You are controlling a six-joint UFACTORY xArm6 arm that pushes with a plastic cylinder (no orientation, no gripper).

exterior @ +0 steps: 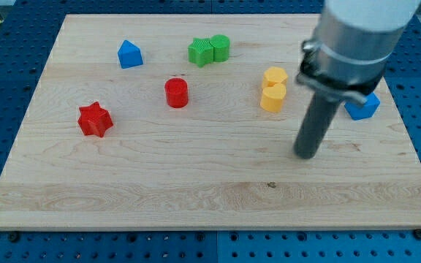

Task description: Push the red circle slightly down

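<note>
Red circle [176,93] sits on the tabletop [196,183], right of the red star [95,119] | my tip [305,155] well right of circle, below it | no jaws | step: approach; next: get above circle.

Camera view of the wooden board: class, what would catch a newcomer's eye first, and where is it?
First, the big grey arm at the view's upper right, its dark rod ending in my tip on bare wood below the two yellow blocks. Next, the red circle block near the middle, well to the tip's left, with the red star block lower left of it.
</note>
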